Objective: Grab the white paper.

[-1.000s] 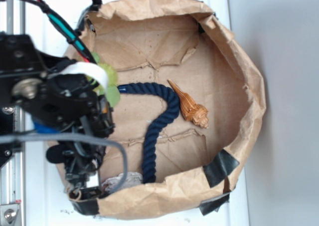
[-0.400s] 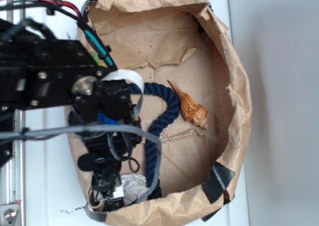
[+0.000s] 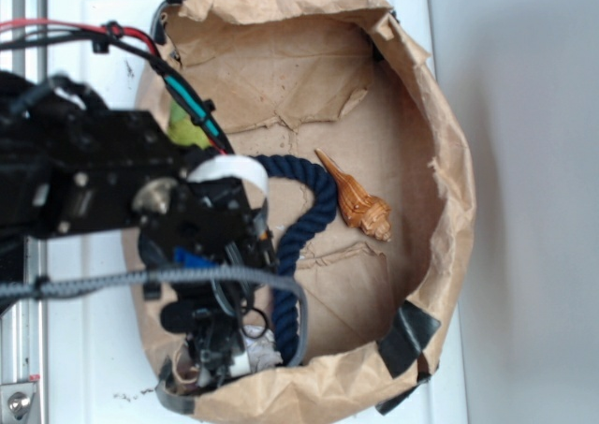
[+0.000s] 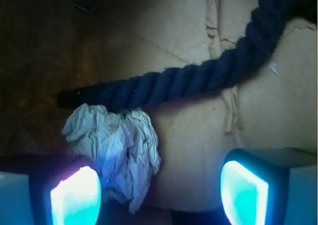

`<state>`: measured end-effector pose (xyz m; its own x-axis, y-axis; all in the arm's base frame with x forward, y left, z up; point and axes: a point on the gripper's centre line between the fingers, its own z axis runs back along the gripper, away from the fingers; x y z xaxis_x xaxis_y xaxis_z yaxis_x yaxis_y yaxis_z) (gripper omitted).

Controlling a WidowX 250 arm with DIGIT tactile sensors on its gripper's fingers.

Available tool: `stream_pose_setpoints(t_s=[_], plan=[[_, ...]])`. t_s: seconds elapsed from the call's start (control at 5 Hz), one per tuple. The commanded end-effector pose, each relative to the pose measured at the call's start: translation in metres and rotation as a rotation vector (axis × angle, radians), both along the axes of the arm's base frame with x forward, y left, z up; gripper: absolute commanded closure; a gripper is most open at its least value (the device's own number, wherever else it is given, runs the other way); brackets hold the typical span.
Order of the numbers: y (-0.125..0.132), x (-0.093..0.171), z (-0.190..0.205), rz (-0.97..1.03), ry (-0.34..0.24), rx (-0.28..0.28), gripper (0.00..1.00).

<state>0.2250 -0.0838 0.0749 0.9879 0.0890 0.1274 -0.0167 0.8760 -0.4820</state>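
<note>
The white paper (image 4: pixel 117 148) is a crumpled wad lying on the brown bag floor just below the end of the dark blue rope (image 4: pixel 198 76). My gripper (image 4: pixel 159 192) is open, its glowing pads wide apart. The wad sits between the jaws, close against the left pad (image 4: pixel 77 195) and well apart from the right pad (image 4: pixel 243 192). In the exterior view the gripper (image 3: pixel 220 354) is at the bag's lower left corner, and only a sliver of the white paper (image 3: pixel 262 357) shows beside it, near the rope (image 3: pixel 295 255).
The brown paper bag (image 3: pixel 449 162) has raised walls all around; its lower wall (image 3: pixel 309 387) is right beside the gripper. A tan seashell (image 3: pixel 356 199) lies mid-floor. A green plush toy (image 3: pixel 182 129) peeks out behind the arm. Black tape (image 3: pixel 407 326) patches the lower right wall.
The arm has swung right from the bag's left edge and reached down into the lower left corner. It now covers most of the white paper, and the green toy is largely hidden.
</note>
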Motion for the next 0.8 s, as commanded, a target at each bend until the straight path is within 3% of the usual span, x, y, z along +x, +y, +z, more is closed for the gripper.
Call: stream_pose_setpoints(t_s=[0.0,0.6], plan=[[-0.007,-0.004,0.004,0.003,0.01,0.024,0.0],[0.004,-0.01,0.019,0.012,-0.015,0.05,0.0]])
